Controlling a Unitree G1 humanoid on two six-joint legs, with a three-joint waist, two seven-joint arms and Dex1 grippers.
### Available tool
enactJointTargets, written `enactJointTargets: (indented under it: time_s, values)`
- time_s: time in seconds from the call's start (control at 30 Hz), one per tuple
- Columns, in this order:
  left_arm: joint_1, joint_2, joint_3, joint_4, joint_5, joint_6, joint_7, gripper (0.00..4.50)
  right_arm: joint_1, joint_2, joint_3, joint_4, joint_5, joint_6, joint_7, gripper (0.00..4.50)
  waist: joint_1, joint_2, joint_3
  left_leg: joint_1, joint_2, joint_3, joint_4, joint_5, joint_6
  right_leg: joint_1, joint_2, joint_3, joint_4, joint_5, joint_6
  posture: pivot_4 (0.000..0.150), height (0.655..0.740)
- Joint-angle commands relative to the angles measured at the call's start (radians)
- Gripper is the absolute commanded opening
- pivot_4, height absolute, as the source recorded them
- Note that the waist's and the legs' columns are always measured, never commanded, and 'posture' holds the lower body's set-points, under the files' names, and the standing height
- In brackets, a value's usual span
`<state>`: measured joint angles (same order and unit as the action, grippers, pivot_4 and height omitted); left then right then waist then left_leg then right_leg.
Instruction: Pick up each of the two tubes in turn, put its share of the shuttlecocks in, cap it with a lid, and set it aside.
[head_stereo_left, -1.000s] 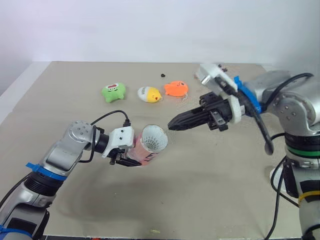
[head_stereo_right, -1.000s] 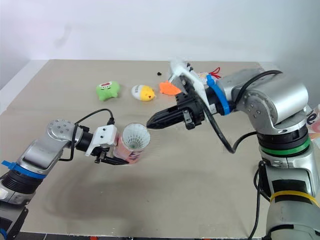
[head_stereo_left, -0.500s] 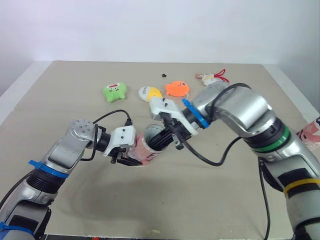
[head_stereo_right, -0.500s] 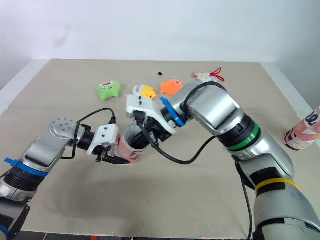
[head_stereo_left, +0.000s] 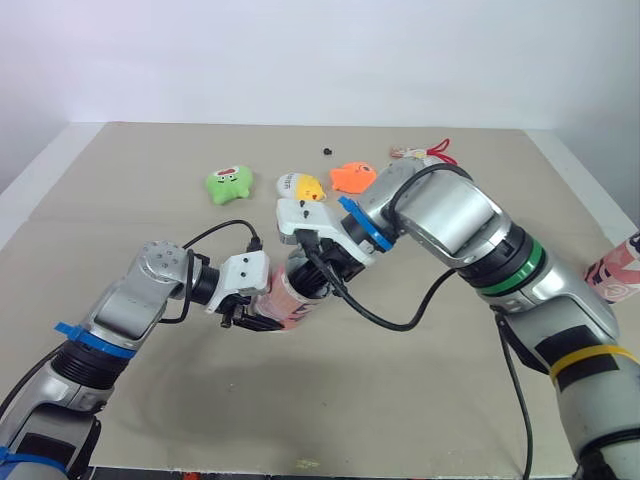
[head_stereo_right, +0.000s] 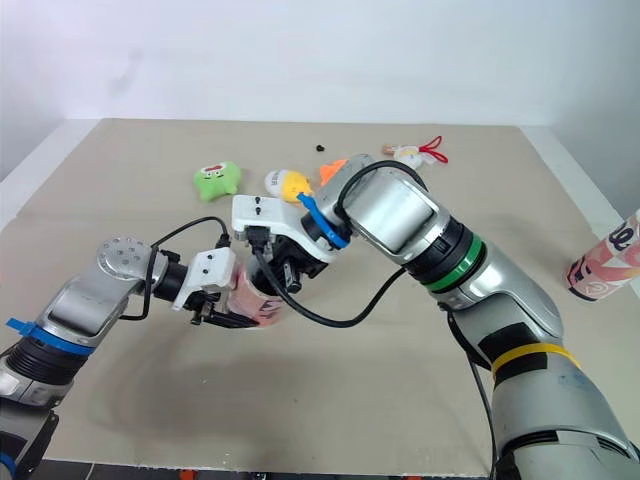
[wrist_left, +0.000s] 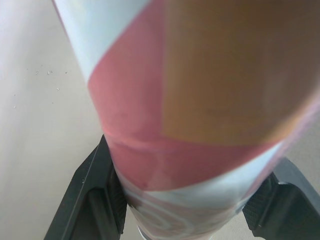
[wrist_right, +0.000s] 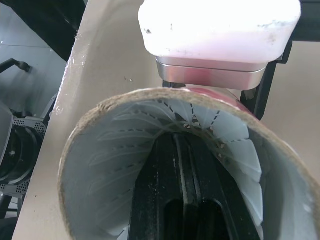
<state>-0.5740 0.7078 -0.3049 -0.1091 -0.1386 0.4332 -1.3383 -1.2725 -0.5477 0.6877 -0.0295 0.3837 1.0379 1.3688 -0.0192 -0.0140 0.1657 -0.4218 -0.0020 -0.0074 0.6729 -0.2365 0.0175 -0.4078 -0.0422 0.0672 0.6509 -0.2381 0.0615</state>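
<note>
I judge this is the filling step. The left gripper (head_stereo_left: 250, 320) is clamped on the pink tube (head_stereo_left: 287, 303), which is tilted low over the table (head_stereo_left: 400, 400). The right gripper (wrist_right: 185, 200), fingers pressed together, is deep in the tube mouth — inside the shuttlecock (wrist_right: 145, 125) skirt. Next it must back out straight, without catching feathers. The near table is open; the second tube (head_stereo_right: 603, 268) stands at the right edge.

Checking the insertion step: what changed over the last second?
The right gripper swung in from the robot's right, fingers shut, and pushed into the mouth of the tube. The shuttlecock, which sat at the rim, now lies deeper, its skirt around the fingers. Nothing was taken or let go. Unchanged: the left gripper clamped on the tube, and the toys at the far side.
</note>
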Motion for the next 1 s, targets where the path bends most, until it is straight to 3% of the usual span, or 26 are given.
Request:
enactJointTargets:
  time_s: [0.03,0.4,0.6,0.73,1.0]
  values:
    - [0.010,-0.011,-0.032,-0.004,0.005,0.004,0.010,2.43,-0.052,-0.041,-0.105,0.047,0.031,0.007,0.049,0.04,0.001,0.000,0.000,0.000,0.000,0.000,0.000,0.000,0.000,0.000,0.000,0.000,0.000,0.000,0.000,0.150,0.7400]
    - [0.005,-0.016,-0.029,0.013,0.008,-0.009,0.008,2.43,-0.010,-0.197,-0.240,-0.031,0.098,0.070,0.073,0.04,0.002,0.001,0.000,-0.001,-0.002,-0.002,0.000,0.000,0.001,0.001,-0.003,-0.003,-0.001,0.000,0.000,0.150,0.7400]
    - [0.026,-0.030,-0.008,-0.002,-0.002,-0.026,0.032,2.43,0.086,-0.271,-0.529,-0.096,0.208,0.151,-0.037,0.04,0.008,0.001,0.000,-0.003,-0.004,-0.004,-0.001,0.001,0.001,0.001,-0.006,-0.005,-0.002,-0.001,0.001,0.150,0.7400]
    - [0.056,-0.082,0.020,-0.016,-0.052,-0.090,0.040,2.43,0.261,-0.278,-0.795,-0.253,0.247,0.142,-0.205,0.04,0.016,0.000,0.000,-0.003,-0.004,-0.006,-0.001,0.001,0.001,0.002,-0.007,-0.008,-0.003,-0.001,0.001,0.150,0.7400]
    - [0.079,-0.244,0.055,0.067,-0.147,-0.209,0.057,2.43,0.707,-0.451,-0.962,-0.447,0.227,0.141,-0.330,0.04,0.026,0.001,0.001,-0.007,-0.005,-0.006,-0.001,0.002,0.003,-0.002,-0.007,-0.008,-0.002,-0.001,0.001,0.150,0.7400]
